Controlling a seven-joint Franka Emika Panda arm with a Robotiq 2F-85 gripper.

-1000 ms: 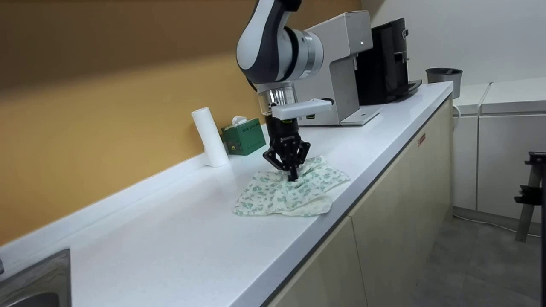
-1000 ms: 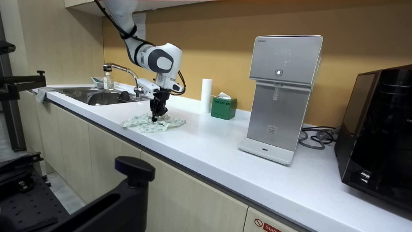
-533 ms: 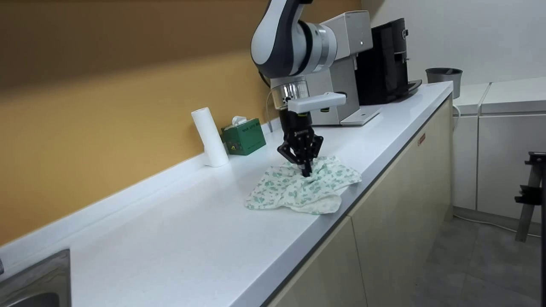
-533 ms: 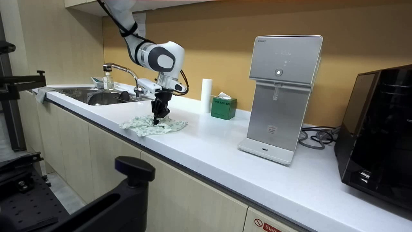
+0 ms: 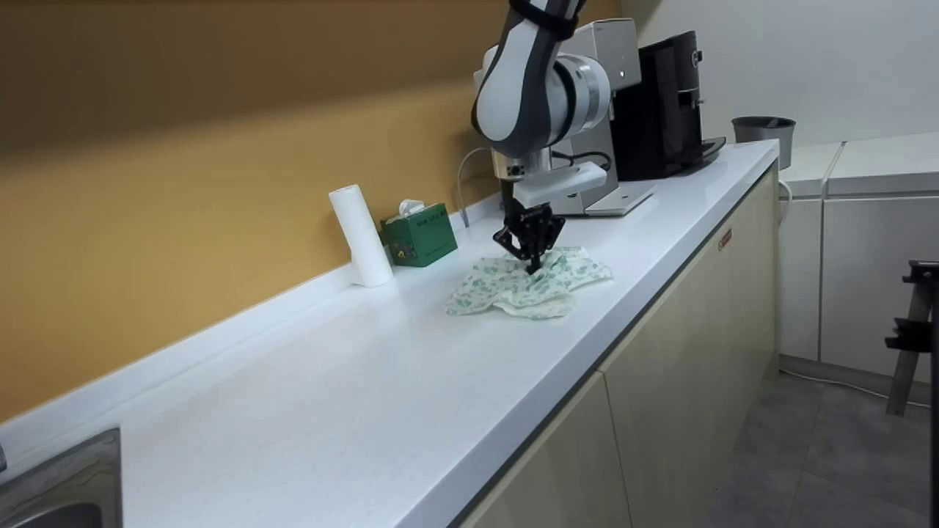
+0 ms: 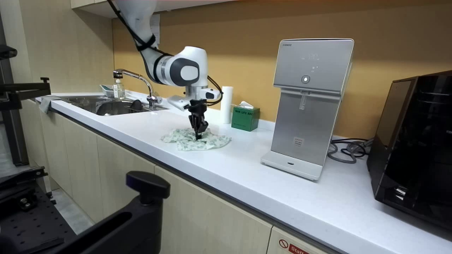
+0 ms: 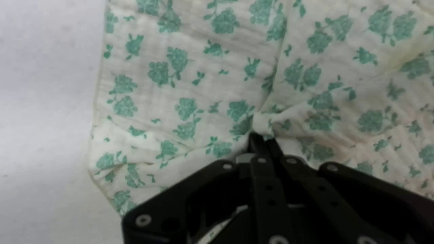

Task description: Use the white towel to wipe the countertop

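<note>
White towel point(image 5: 499, 290) with green flowers is spread, rumpled, on the surface point(image 5: 308, 396) near the green tissue box point(image 6: 245, 119), on its front-edge side, and a gathered fold is gripped by the tool point(image 7: 262, 139). Just beside that box an upright paper roll point(image 6: 226, 104) is seen, while on the box's opposite side the silver water dispenser point(image 6: 307, 120) and, farther out, the black machine point(image 6: 416, 148) are placed. One corner of the towel is pointed away from the box toward the front edge; its long axis cannot be told through the creases.
</note>
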